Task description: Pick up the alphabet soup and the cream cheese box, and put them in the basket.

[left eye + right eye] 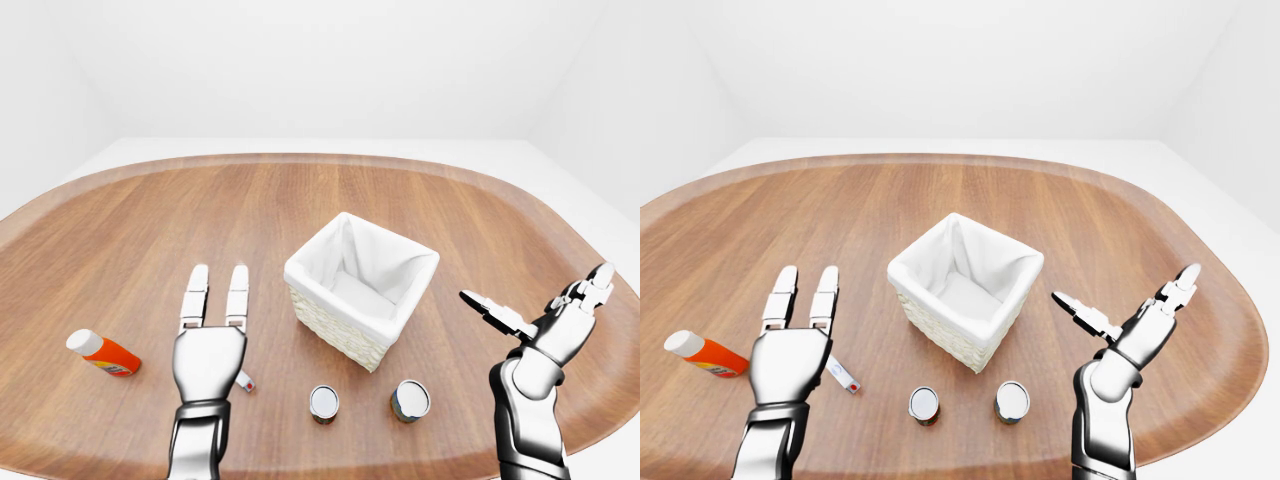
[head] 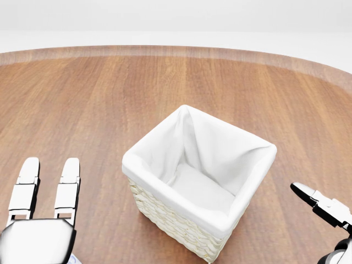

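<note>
Left hand (image 1: 790, 352), fingers apart and empty, covers the flat box (image 1: 843, 375); a blind grasp risks sliding it across the surface (image 1: 940, 200).

table (image 1: 300, 200): glossy wood | basket (image 1: 330, 325): rough wicker, cloth lining

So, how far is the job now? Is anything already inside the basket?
Nothing looks done yet: the basket shows only its white liner. Nothing is in hand either; the left hand and the right hand are both open and hold nothing. The left hand hovers over a flat box, probably the cream cheese. Two cans stand below the basket in the left-eye view. Both pick-ups and both placements are left.
</note>
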Controlling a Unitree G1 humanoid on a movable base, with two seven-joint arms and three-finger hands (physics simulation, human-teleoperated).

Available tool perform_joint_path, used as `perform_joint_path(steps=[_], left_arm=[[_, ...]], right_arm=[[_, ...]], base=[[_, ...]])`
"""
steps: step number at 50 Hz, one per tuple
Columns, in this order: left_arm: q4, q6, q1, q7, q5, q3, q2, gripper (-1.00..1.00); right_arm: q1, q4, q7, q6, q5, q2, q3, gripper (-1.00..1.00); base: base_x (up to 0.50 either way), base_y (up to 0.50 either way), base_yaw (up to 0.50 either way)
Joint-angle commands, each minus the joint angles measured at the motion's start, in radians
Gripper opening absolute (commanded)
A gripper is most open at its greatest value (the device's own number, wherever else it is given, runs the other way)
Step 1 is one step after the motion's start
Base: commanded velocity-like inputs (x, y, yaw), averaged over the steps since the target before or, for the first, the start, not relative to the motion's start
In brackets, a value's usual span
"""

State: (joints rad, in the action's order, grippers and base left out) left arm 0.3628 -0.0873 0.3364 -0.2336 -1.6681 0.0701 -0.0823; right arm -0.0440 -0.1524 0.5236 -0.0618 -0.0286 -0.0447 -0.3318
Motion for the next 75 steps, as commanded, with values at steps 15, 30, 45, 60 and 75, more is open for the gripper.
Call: perform_joint_path(steps=[15,30,45,60,75], left_arm=[[-0.144,0.0,0.083,-0.096,0.0,0.04,-0.044,1.0],[-0.192,0.0,0.111,-0.101,-0.011,0.041,-0.067,1.0],[-0.4,0.0,0.069,-0.186,-0.007,0.078,-0.082,1.0],[-0.481,0.0,0.072,-0.242,0.052,0.092,-0.106,1.0],[-0.639,0.0,0.006,-0.284,0.132,0.084,-0.113,1.0]], right_arm=[[0.002,0.006,0.0,-0.005,-0.003,-0.001,0.001,1.0],[0.003,0.009,0.0,-0.005,-0.003,-0.001,-0.001,1.0],[0.002,0.009,0.0,-0.006,-0.004,0.0,0.001,1.0],[0.002,0.015,0.0,-0.012,-0.007,-0.001,0.001,1.0],[-0.001,0.002,0.0,-0.001,-0.009,0.0,0.002,1.0]], base=[[0.0,0.0,0.0],[0.0,0.0,0.0],[0.0,0.0,0.0],[0.0,0.0,0.0],[0.0,0.0,0.0]])
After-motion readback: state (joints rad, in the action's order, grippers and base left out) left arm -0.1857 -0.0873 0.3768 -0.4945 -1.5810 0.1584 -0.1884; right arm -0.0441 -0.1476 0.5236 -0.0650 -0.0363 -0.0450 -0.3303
